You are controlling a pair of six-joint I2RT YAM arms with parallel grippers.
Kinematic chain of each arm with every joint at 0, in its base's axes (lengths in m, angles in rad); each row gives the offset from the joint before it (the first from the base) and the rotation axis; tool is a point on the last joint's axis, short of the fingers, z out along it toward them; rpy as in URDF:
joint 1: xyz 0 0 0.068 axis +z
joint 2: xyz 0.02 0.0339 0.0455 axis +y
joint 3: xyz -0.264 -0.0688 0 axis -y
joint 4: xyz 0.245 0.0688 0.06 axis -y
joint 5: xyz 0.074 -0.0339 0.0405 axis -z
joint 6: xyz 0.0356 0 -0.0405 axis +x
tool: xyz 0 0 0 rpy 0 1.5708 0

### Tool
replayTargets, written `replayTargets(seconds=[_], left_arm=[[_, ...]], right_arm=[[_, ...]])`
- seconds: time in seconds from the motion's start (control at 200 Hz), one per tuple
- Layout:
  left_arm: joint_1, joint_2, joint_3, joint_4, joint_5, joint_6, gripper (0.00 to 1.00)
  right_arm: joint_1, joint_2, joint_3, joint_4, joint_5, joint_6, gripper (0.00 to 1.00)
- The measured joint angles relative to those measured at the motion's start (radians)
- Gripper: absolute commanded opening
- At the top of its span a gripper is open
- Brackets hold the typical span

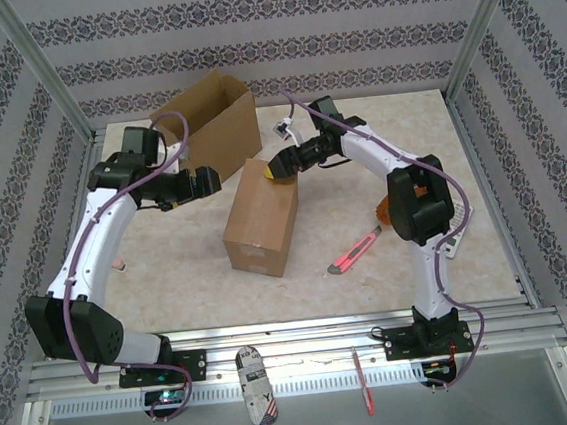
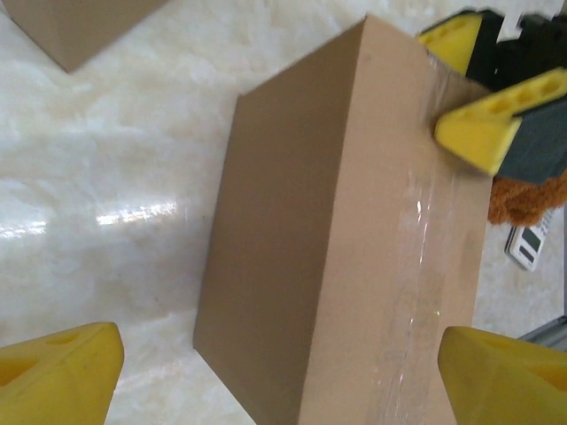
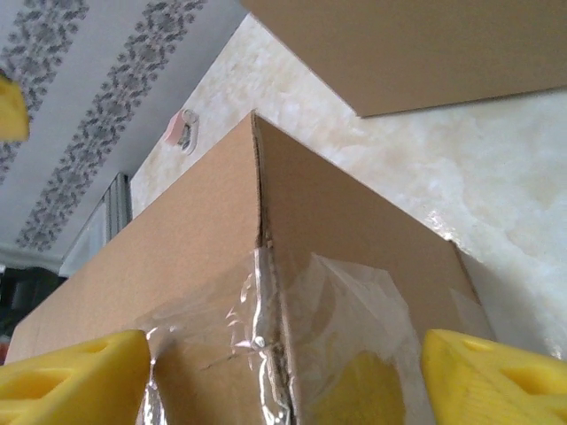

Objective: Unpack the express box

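At box [image 1: 261, 218] taped far edge, right gripper [image 1: 282, 166] straddling it, jaws wide; left gripper [image 1: 206, 182] hovering open alongside; bare table [image 1: 169, 274] stretching leftward.

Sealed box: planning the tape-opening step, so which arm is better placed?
Probably right. The right claw is open at the taped end of the sealed box, seam between its fingers; the left claw hangs off to its side.
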Motion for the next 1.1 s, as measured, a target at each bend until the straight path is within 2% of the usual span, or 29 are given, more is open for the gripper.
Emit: replayTargets(seconds=[0.13,0.355,0.58,0.714,0.854,1.099], left_arm=[[-0.049,-0.036,-0.089,0.027,0.018,-0.016,0.90],[-0.138,-0.046,-0.225,0.129,0.040,-0.077,0.90],[-0.172,-0.046,-0.251,0.202,0.041,-0.120,0.90],[-0.203,-0.046,-0.252,0.233,0.048,-0.137,0.89],[-0.230,-0.046,-0.275,0.256,0.051,-0.152,0.89],[-0.280,-0.062,-0.326,0.274,0.055,-0.187,0.89]], right_arm=[[-0.019,-0.077,-0.037,0.048,0.103,0.101,0.88],[-0.030,-0.320,-0.154,0.084,0.285,0.268,0.88],[0.045,-0.503,-0.372,0.110,0.420,0.438,0.86],[0.095,-0.507,-0.446,0.135,0.458,0.518,0.86],[0.100,-0.483,-0.452,0.179,0.473,0.563,0.85],[0.101,-0.345,-0.348,0.214,0.453,0.578,0.84]])
